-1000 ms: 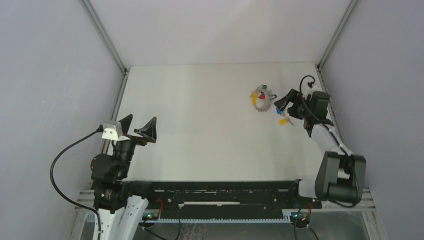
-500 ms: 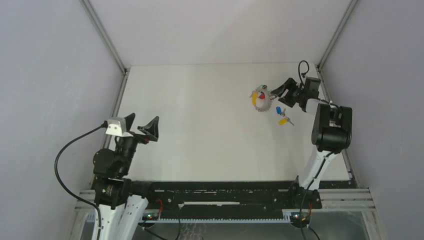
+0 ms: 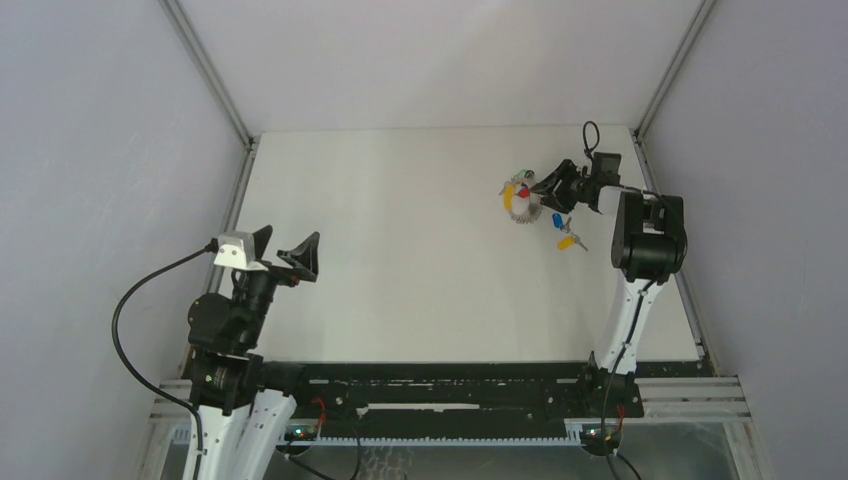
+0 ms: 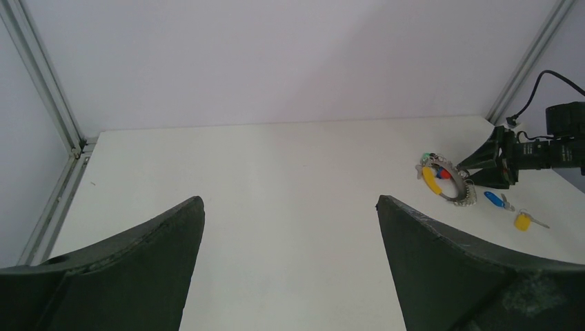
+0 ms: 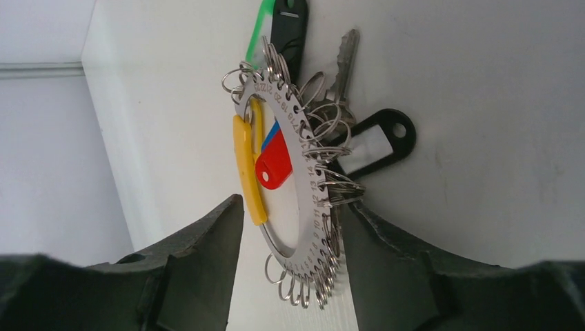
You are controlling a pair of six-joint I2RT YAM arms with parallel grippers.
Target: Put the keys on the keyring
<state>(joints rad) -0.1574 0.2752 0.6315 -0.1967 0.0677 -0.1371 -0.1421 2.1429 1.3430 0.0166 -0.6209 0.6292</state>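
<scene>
Keyring [image 5: 305, 172] lay at the far right of the desk [image 3: 400, 250], its disc between the half-spread jaws of the right end effector [image 5: 290, 207]; whether they pinched it I could not tell. The left end effector [image 3: 287, 245], wide open, hung well apart.

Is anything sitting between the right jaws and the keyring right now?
Nothing visible does. The right gripper has its jaws either side of the keyring. The blue key and yellow key lie loose on the table nearby, outside the jaws.
</scene>
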